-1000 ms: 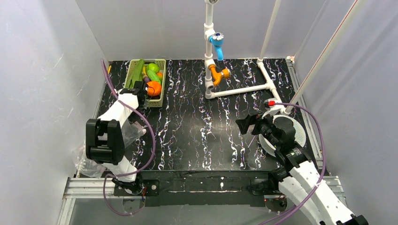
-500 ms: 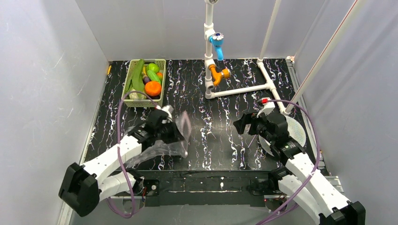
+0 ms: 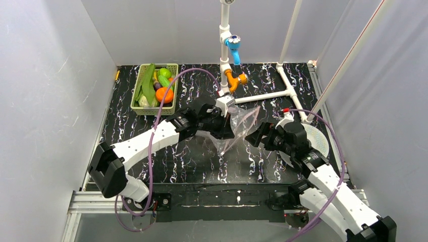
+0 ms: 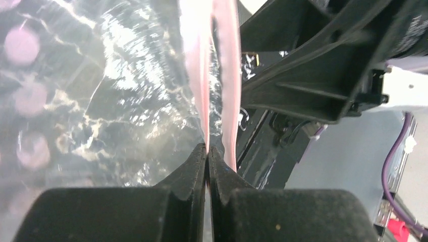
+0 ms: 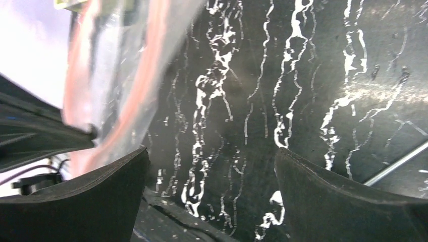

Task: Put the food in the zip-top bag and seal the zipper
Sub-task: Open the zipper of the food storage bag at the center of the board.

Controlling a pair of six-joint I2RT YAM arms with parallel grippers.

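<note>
My left gripper (image 3: 226, 120) is shut on the mouth edge of the clear zip-top bag (image 3: 237, 128) and holds it up over the middle of the table. In the left wrist view the jaws (image 4: 208, 151) pinch one pinkish zipper strip (image 4: 198, 65); the bag's other strip hangs free beside it. My right gripper (image 3: 262, 135) is open and empty just right of the bag; the bag's pink edge (image 5: 141, 85) shows at the left of the right wrist view. The food (image 3: 160, 88), with green, orange and purple pieces, lies in the light-green basket (image 3: 139, 106) at the back left.
A white pipe frame (image 3: 262, 95) with a blue and an orange tap stands at the back centre. A round white plate (image 3: 319, 138) lies at the right, partly under my right arm. Grey walls close in the table on three sides.
My left arm has swung from the left side to the table's middle, carrying the bag up toward my right gripper. The right gripper has stayed almost in place.
</note>
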